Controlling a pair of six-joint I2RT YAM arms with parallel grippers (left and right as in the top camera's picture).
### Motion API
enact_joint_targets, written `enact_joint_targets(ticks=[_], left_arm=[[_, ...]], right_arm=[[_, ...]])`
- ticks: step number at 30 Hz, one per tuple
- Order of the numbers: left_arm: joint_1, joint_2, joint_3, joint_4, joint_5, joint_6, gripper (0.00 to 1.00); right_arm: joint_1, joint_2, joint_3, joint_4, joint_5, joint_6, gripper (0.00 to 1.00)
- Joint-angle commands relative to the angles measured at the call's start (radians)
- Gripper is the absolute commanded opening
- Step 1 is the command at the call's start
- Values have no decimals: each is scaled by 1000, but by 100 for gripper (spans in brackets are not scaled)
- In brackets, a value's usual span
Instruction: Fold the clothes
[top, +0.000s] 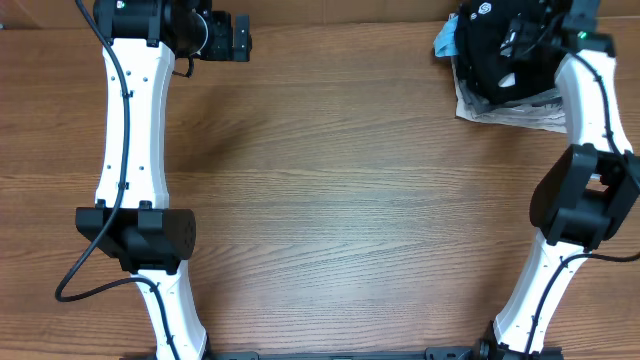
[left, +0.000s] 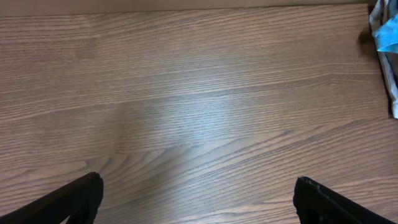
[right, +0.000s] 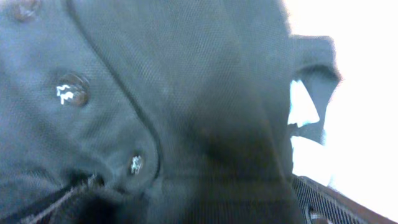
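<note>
Clothes (top: 485, 50): soft, light, limp knit. Take hold at the button placket (right: 124, 124) directly under the right hand (right: 193, 202); its closure cannot be determined. Left hand (left: 202, 199): wide open, empty.

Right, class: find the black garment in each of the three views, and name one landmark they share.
Overhead: black garment, top right corner.
Left wrist: not clearly in it.
Right wrist: fills the frame, buttons showing.
Landmark: light blue shirt, beside it overhead, at left wrist's right edge; absent from right wrist.
</note>
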Motion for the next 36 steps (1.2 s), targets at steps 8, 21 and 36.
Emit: enact_joint_targets(ticks=[8, 21, 36], left_arm=[[4, -12, -2, 0, -6, 23, 100], [4, -12, -2, 0, -6, 23, 100], [4, -12, -2, 0, -6, 23, 100]], right_arm=[[14, -356, 678, -249, 54, -17, 100], [14, -596, 856, -288, 126, -21, 100], [164, -911, 387, -456, 45, -4, 100]])
